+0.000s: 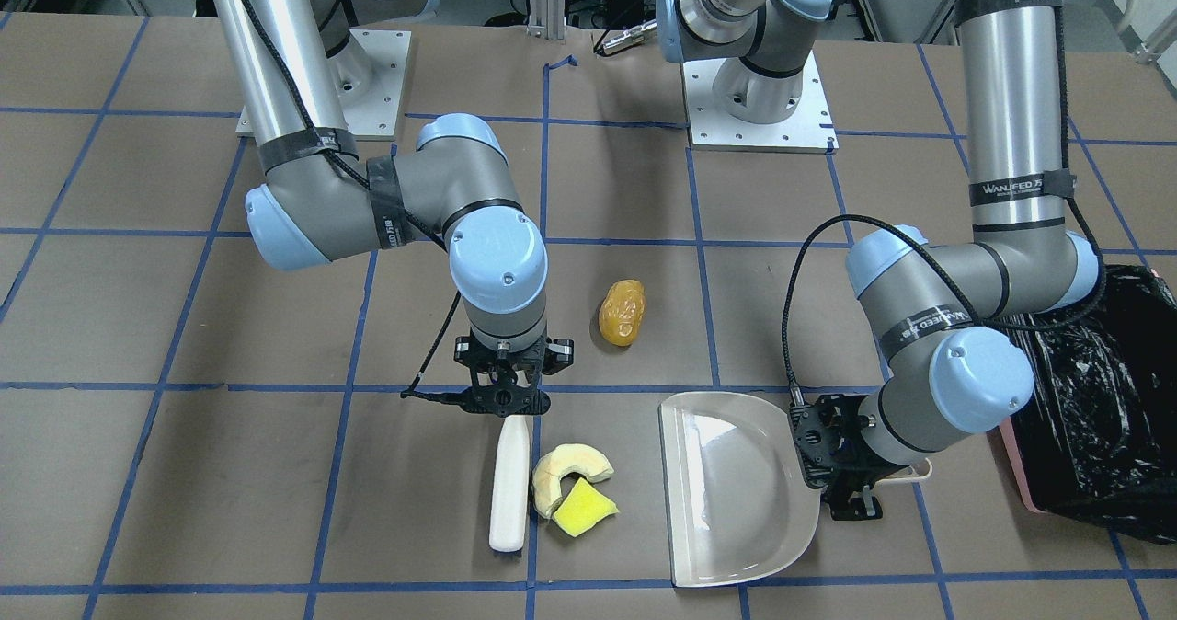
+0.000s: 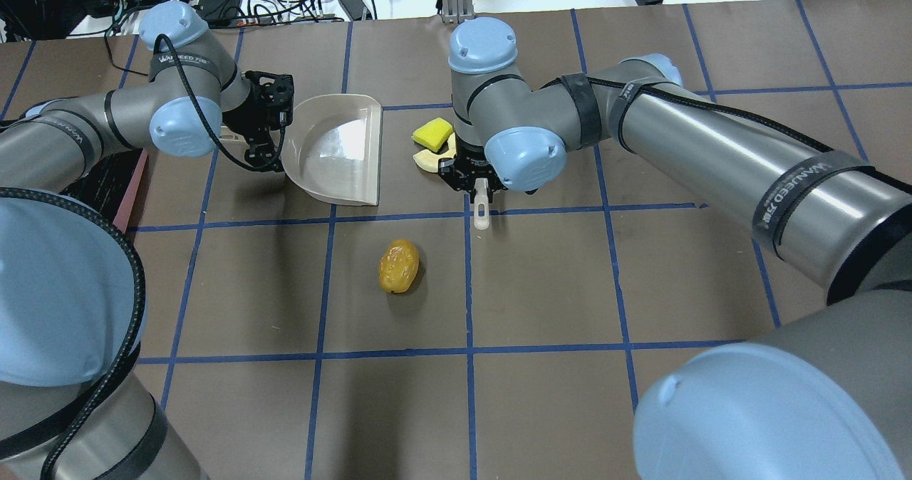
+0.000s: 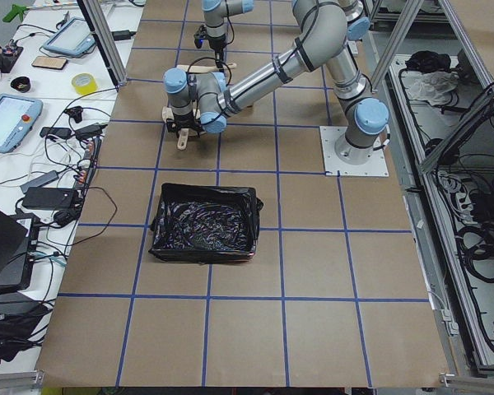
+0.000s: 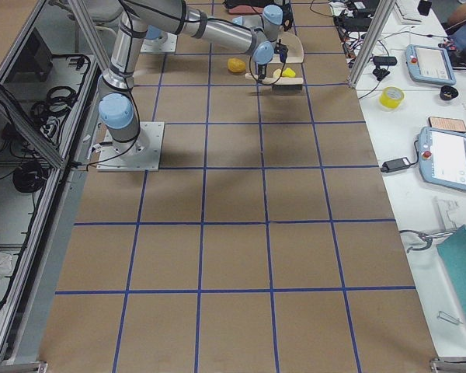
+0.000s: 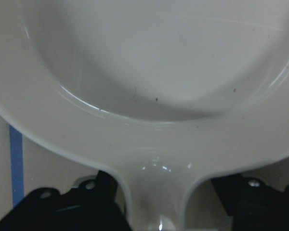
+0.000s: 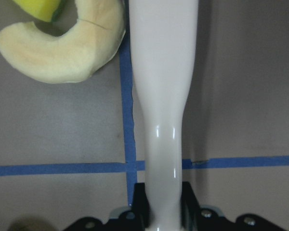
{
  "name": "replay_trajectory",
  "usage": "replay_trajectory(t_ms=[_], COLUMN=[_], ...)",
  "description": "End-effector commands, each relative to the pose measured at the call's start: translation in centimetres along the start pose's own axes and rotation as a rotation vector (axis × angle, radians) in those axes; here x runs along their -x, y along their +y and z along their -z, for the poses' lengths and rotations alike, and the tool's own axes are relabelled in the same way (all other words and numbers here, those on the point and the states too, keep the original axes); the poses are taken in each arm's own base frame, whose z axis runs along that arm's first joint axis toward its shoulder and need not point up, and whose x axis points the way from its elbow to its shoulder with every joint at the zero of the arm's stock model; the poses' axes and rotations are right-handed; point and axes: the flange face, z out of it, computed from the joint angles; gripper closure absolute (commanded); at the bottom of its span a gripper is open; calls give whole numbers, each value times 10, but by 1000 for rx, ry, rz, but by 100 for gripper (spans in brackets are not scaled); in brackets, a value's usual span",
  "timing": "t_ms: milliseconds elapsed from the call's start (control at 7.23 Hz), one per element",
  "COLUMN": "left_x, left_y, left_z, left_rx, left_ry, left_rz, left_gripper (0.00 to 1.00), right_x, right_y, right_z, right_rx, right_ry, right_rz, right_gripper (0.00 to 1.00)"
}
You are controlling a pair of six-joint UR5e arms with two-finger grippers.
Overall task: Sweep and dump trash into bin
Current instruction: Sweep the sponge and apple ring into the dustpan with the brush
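Observation:
My right gripper [image 1: 504, 399] is shut on the handle of a white brush [image 1: 510, 482], which lies on the table right beside the pale crescent [image 1: 565, 473] and the yellow-green wedge [image 1: 584, 507]. The right wrist view shows the brush [image 6: 164, 96] next to the crescent [image 6: 67, 53]. The golden-brown lump [image 1: 622, 313] lies apart, nearer the robot. My left gripper [image 1: 851, 468] is open around the handle of the off-white dustpan [image 1: 736, 491], which rests flat with its open edge facing the trash. The pink bin [image 1: 1016, 473] with its black bag [image 1: 1094, 399] stands beyond the left arm.
The brown table carries a blue tape grid. The bin [image 3: 204, 222] sits on the robot's left side of the table. Both arm bases [image 1: 759, 114] stand at the robot's edge. Monitors, tape and cables lie on benches past the far edge.

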Motion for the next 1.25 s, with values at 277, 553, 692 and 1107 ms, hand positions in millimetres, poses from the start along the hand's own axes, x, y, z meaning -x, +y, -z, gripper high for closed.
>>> replay_trajectory(t_ms=[277, 553, 692, 1107], left_x=[-2, -3, -3, -3], left_y=[-1, -2, -1, 3], left_z=[1, 5, 4, 12], left_rx=[-10, -7, -5, -8], left_ry=[-15, -23, -21, -34], left_rz=[-7, -9, -9, -12], left_gripper=[100, 100, 100, 100], right_x=[80, 117, 128, 182], right_y=[6, 7, 5, 16], right_z=[-10, -12, -10, 5], right_rx=[-10, -17, -13, -9], right_ry=[-39, -66, -93, -177], right_rz=[-68, -94, -126, -155], right_gripper=[100, 100, 100, 100])
